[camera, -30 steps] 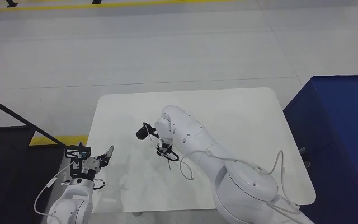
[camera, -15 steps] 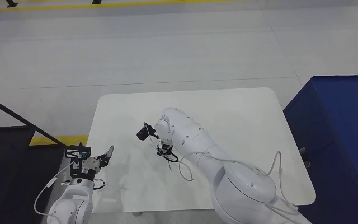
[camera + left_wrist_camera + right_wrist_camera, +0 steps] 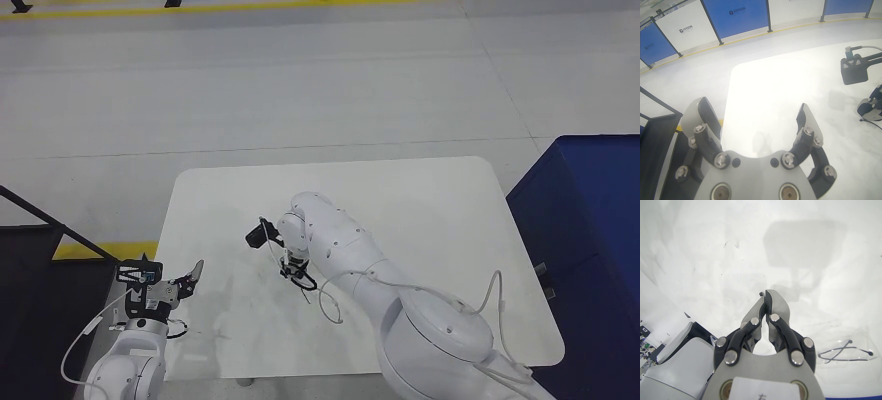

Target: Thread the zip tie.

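My right gripper point(image 3: 764, 292) is shut, and a small black end of a zip tie point(image 3: 761, 293) pokes out at its fingertips. In the top view this gripper point(image 3: 297, 275) hangs low over the white table point(image 3: 420, 200), left of centre. From the left wrist view, the right gripper point(image 3: 866, 113) has a thin black strand of zip tie point(image 3: 873, 123) trailing under it. Two more black zip ties point(image 3: 844, 353) lie crossed in a clear bag on the table beside the right arm. My left gripper point(image 3: 753, 106) is open with nothing in it, at the table's front left edge point(image 3: 190, 278).
A blue cabinet point(image 3: 590, 230) stands off the table's right side. A black frame point(image 3: 40, 290) sits beside the left arm. The right arm's black wrist camera point(image 3: 854, 71) juts out above its gripper. Bare tabletop stretches between the two grippers.
The right arm has barely moved with its gripper still shut. The left arm has not moved.
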{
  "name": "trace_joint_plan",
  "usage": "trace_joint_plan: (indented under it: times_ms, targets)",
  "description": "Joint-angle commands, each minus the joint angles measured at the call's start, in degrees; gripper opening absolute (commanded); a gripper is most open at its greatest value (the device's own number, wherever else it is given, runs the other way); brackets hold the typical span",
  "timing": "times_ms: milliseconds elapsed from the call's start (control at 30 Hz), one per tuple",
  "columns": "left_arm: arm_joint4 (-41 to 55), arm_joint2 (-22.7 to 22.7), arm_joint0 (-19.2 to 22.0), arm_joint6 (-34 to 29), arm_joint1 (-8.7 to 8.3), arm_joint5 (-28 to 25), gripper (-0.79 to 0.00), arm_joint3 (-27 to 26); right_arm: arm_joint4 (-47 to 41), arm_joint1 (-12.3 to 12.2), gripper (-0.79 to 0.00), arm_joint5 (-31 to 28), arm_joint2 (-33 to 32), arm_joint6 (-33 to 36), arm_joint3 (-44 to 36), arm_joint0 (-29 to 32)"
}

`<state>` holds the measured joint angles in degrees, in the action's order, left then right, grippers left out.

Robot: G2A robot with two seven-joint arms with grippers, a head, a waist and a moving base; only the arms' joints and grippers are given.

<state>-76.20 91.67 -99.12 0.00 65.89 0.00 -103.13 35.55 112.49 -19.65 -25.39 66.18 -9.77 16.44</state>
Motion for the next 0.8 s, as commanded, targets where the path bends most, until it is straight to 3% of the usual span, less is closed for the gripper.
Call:
trace_joint_plan:
  times_ms: [0,467,767]
  targets:
    - [0.00,0.00,0.00,0.00,0.00,0.00,0.000,0.00,0.24,-0.02,-0.785,-0.12,-0.08,-0.40,-0.26,-0.41]
    - [0.00,0.00,0.00,0.00,0.00,0.00,0.000,0.00,-1.10,-0.22,-0.785,-1.63,-0.97,-0.78,-0.41,-1.15]
    - [0.00,0.00,0.00,0.00,0.00,0.00,0.000,0.00,10.28,-0.41,-0.785,-1.90,3.54,-3.29,-9.70,1.13]
